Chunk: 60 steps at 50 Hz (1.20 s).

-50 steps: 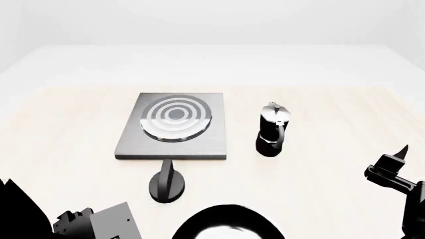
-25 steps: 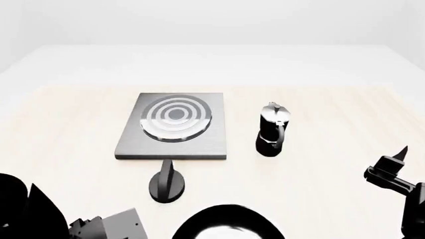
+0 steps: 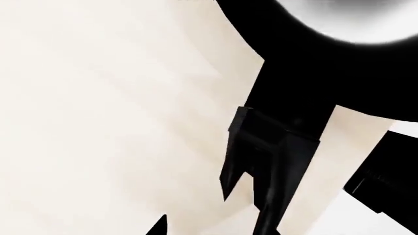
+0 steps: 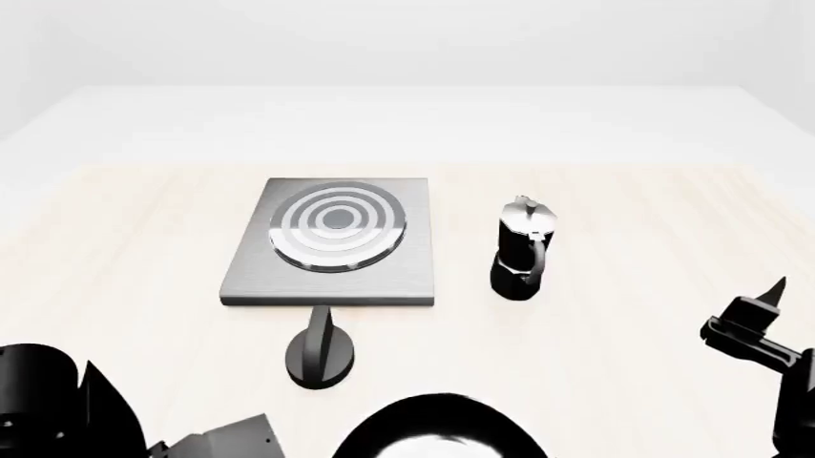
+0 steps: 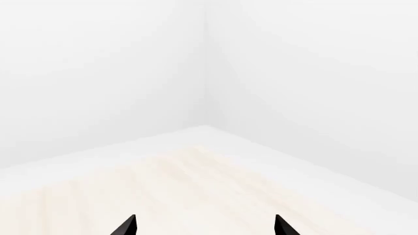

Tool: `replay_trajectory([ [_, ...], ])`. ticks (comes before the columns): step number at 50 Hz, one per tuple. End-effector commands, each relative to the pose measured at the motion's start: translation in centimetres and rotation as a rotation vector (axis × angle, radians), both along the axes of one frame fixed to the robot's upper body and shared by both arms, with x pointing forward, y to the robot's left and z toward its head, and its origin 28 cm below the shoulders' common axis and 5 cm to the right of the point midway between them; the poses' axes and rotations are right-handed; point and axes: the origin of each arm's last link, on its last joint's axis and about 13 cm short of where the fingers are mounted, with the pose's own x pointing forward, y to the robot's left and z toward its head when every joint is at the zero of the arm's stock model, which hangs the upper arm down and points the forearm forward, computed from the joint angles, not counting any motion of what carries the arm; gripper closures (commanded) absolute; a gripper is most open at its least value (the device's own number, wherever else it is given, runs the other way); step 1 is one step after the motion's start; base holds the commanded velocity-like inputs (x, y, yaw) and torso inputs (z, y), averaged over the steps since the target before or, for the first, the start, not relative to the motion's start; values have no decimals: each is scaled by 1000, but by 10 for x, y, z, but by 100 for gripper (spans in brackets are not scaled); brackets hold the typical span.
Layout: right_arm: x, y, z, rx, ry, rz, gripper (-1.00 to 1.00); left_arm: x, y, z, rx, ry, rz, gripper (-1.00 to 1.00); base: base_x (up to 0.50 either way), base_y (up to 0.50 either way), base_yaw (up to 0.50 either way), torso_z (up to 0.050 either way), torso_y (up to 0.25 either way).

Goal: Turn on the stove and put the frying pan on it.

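The stove (image 4: 265, 270), a flat grey slab with a ringed burner (image 4: 338, 224), lies at the table's middle. Its small black knob (image 4: 321, 351) stands just in front of it. The frying pan (image 4: 440, 429) sits at the near edge, mostly cut off in the head view. In the left wrist view the pan (image 3: 339, 54) shows its pale inside, and its long black handle (image 3: 287, 127) runs toward my left gripper (image 3: 209, 227). That gripper is open with nothing between its fingers; the handle's end overlaps one finger. My right gripper (image 5: 205, 225) (image 4: 751, 320) hangs open at the far right, over bare table.
A black-and-silver moka pot (image 4: 522, 250) stands upright right of the stove. My left arm (image 4: 57, 410) fills the near left corner of the head view. An unidentified black shape (image 3: 385, 186) sits past the pan handle. White walls close off the table's far side.
My left arm has sunk lower and further toward the near edge and to the right, toward the pan. The right arm, stove, knob, pan and moka pot have not moved.
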Motion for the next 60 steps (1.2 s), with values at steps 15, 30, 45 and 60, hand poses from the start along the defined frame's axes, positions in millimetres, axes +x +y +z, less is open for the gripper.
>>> replay_trajectory([
  [15,0,0,-2,-2,1,-7,-100,-32,0,88,1,-280,-99,100,0,0,0,0,0],
  [30,2,1,0,-4,3,-8,-100,-53,1,168,-89,-495,77,100,0,0,0,0,0],
  [45,2,1,-4,0,10,-8,-100,-22,-14,211,-266,-626,417,100,0,0,0,0,1],
  [60,4,1,-5,0,8,-5,-100,56,-16,246,-413,-683,899,100,0,0,0,0,1],
])
